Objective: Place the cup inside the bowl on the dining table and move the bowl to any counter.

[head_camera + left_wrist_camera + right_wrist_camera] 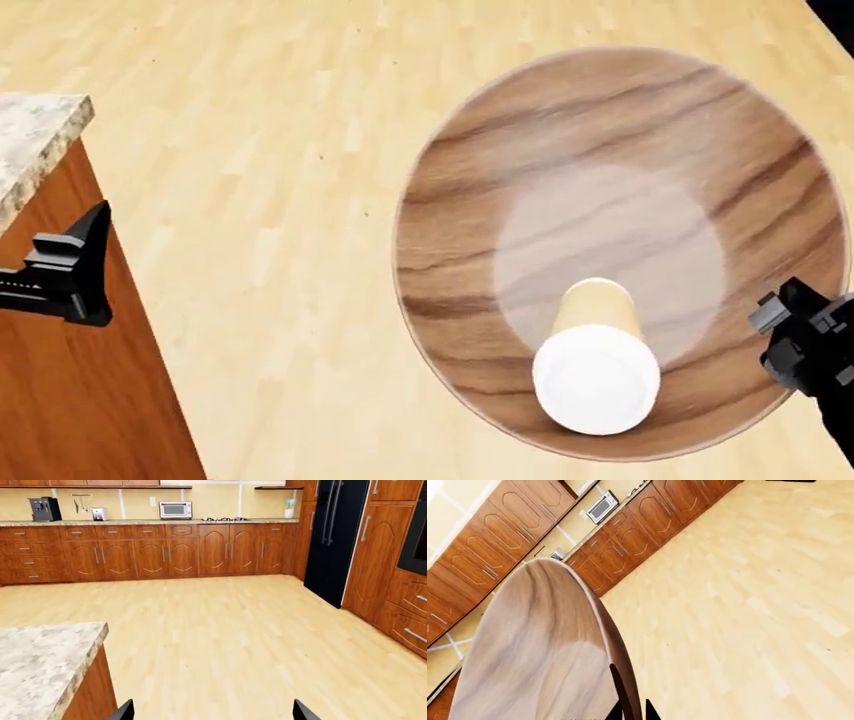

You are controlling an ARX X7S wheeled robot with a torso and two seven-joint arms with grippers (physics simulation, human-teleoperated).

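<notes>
The wooden bowl (587,130) hangs in the air over the wood floor, with my right gripper (798,335) shut on its right rim. In the right wrist view the bowl (540,645) is seen nearly edge-on, and its rim passes between the two fingertips of the right gripper (632,712). The cup (597,345) rests inside the bowl with its white lid toward the head camera. My left gripper (74,265) is open and empty beside the corner of the dining table (34,130). The counter (133,522) runs along the far yellow wall.
A black fridge (333,535) and tall wooden cabinets (373,555) stand to the right of the counter. A microwave (175,510), a coffee machine (44,509) and a toaster (99,514) sit on the counter. Open wood floor (233,630) lies between the table and the counter.
</notes>
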